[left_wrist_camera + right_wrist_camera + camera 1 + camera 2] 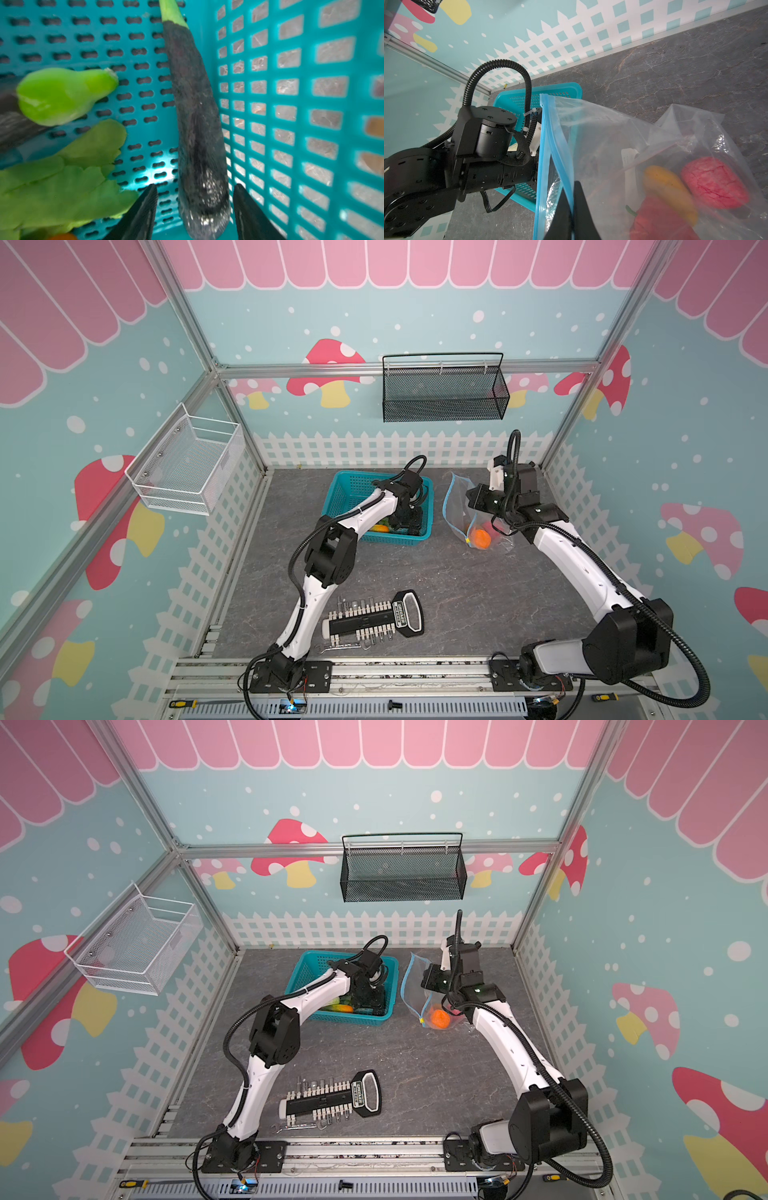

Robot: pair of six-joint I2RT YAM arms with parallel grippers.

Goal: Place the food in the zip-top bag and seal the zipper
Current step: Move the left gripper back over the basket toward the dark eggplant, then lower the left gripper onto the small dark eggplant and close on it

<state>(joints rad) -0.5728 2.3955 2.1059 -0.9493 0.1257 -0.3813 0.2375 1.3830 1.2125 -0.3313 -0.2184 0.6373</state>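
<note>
Zip-top bag (612,135): on bench (436,593) beside teal basket (291,83). Right pincer (572,197) is clamped on zipper (544,145), apparently propping the mouth open for loading. Orange piece (481,538) lies inside.
Eggplant (195,104): inside basket, along its wall. Left pincer (195,187) is partly spread, straddling it, ungripped; likely next pick.

No legible text. Lettering on black tool-holder handle (402,615) too small; bag label (628,154) print blurred.

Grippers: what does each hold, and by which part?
The right gripper pinches the clear plastic zip-top bag by its light-blue zipper strip. The left gripper holds nothing, open around a dark purple toy eggplant.
</note>
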